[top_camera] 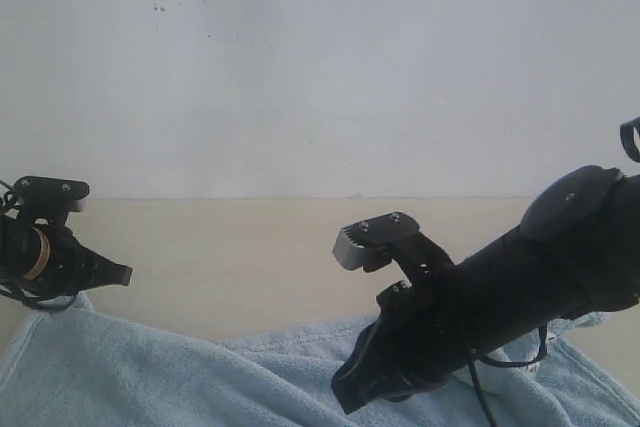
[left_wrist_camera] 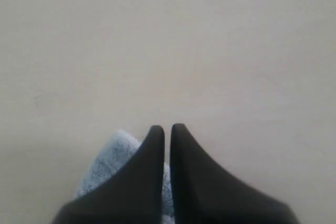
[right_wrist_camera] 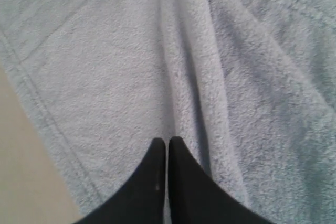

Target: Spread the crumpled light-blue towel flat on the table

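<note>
Right tool (right_wrist_camera: 168, 141) closed over towel (right_wrist_camera: 105, 66)

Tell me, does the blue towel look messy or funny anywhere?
Yes, a bit. The towel is not smooth: long raised folds run through it just ahead of the shut right pincer. In the exterior view it also lies rumpled on the table. Nothing looks torn or spilled.
</note>
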`<state>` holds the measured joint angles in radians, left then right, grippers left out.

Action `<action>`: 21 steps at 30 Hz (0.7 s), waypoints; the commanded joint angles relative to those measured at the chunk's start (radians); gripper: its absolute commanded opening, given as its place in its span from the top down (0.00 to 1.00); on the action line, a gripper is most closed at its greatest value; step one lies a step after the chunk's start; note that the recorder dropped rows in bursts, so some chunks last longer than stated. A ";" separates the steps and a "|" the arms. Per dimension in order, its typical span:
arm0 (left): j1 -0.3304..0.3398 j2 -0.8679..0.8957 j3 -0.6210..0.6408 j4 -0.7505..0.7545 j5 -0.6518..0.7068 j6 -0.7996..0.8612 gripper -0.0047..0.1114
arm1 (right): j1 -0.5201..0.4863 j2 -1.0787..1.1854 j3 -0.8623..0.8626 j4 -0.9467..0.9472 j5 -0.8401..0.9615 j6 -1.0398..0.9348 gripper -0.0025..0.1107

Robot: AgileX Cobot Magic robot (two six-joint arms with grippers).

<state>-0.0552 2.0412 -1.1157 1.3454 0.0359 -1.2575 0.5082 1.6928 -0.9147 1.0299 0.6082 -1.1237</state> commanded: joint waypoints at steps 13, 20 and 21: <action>-0.002 -0.008 0.007 -0.004 -0.011 -0.008 0.92 | 0.001 0.290 -0.263 0.010 -0.104 0.015 0.96; -0.004 -0.008 0.007 -0.004 -0.055 -0.008 0.92 | 0.001 0.394 -0.378 0.010 -0.148 0.058 0.96; -0.006 -0.008 0.007 -0.004 -0.055 -0.008 0.92 | 0.001 0.412 -0.396 0.010 -0.132 0.069 0.96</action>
<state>-0.0552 2.0412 -1.1138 1.3454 -0.0060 -1.2618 0.5082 2.0669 -1.2663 1.0318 0.4602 -1.0794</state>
